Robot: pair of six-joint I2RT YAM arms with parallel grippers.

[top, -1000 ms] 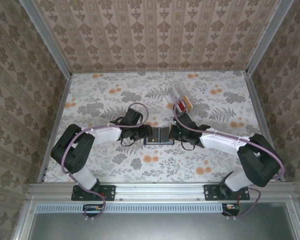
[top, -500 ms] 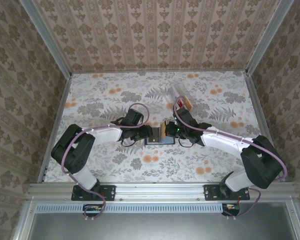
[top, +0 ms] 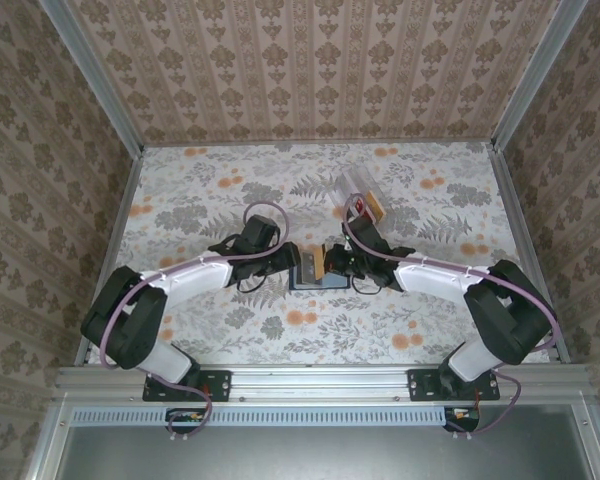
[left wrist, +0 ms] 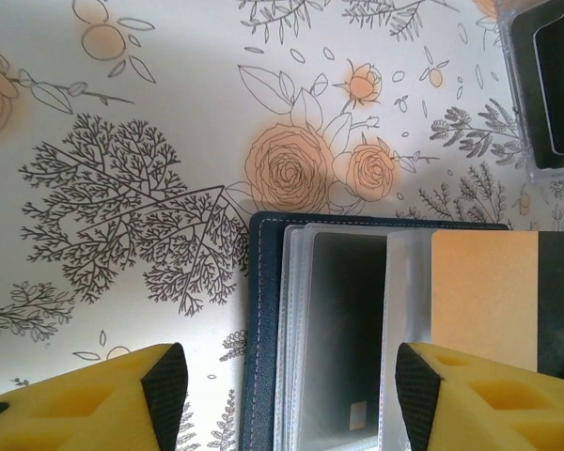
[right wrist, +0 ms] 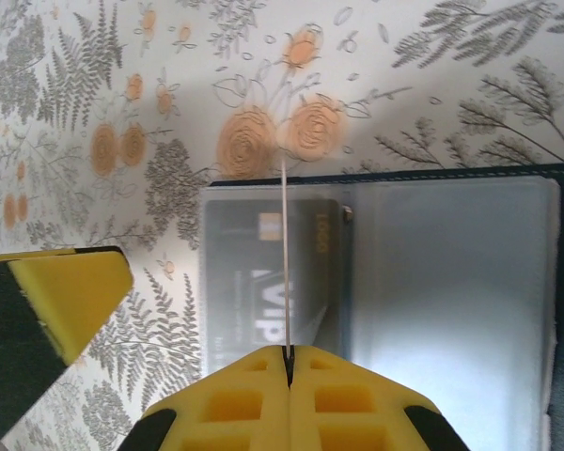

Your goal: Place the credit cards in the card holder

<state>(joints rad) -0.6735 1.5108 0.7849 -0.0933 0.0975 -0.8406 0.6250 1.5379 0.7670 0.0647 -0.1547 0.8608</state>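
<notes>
The navy card holder (top: 315,280) lies open on the table between both arms. Its clear sleeves (left wrist: 343,329) hold a dark grey card (right wrist: 263,272). My right gripper (right wrist: 287,362) is shut on an orange-tan credit card, seen edge-on as a thin line (right wrist: 284,254) standing upright over the sleeves. In the left wrist view that card (left wrist: 484,301) shows flat with a dark stripe. My left gripper (left wrist: 291,385) is open, its fingers straddling the holder's left half without touching the sleeves. From above, the left gripper (top: 296,261) faces the right gripper (top: 332,263) across the orange-tan card (top: 322,262).
A clear plastic box (top: 358,192) stands just behind the right gripper, with a red card (top: 363,210) and another orange one in it. Its corner (left wrist: 545,94) is close beyond the holder. Patterned walls enclose the flowered table.
My right gripper has moved left with the orange-tan card, bringing it over the open holder. The left gripper has shifted slightly back and stays open.
</notes>
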